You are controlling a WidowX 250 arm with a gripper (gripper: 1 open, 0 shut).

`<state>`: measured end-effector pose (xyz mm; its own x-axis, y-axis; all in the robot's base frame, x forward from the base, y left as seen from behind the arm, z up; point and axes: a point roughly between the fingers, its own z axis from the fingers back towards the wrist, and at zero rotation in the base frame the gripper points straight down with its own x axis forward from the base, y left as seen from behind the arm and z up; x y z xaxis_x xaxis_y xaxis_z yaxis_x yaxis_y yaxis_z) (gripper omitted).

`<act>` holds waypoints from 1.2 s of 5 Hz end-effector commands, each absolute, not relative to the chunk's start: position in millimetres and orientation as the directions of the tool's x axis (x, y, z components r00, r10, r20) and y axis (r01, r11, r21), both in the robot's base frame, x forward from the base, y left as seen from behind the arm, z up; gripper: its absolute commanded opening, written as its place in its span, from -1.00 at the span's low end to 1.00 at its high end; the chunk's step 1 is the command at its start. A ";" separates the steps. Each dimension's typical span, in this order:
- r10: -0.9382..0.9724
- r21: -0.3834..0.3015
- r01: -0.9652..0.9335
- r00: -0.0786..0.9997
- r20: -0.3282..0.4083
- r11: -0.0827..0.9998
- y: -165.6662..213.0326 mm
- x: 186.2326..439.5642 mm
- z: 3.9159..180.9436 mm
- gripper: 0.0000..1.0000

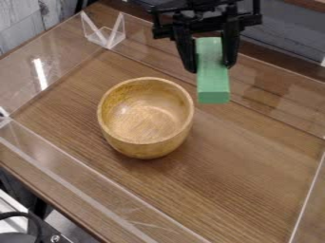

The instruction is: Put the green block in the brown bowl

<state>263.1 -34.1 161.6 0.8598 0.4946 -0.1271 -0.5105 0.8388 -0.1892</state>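
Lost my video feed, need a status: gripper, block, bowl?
Gripper shut on long green block, lifted, hanging beside the bowl. Round tan wooden bowl empty. Nothing between them.

Gripper (207,47) is black throughout, matte, with dull highlights on its upper edges. A wide horizontal crossbar forms its top, stepped and angular in outline, with short lugs protruding at either end. Two slim, straight black fingers (234,46) descend from the crossbar, one at each side. Above the crossbar a darker, bulkier black housing runs out of frame. No screws, markings or cables can be made out.
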 end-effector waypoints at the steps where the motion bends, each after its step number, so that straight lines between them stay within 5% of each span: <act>1: 0.498 -0.231 -0.501 0.864 -0.076 0.834 -33.7 276.1 172.2 -1.00; 4: 0.489 -0.247 -0.493 0.868 -0.083 0.834 -23.2 284.1 160.7 -1.00; 6: 0.425 -0.226 -0.432 0.902 -0.081 0.873 16.8 264.4 154.8 -1.00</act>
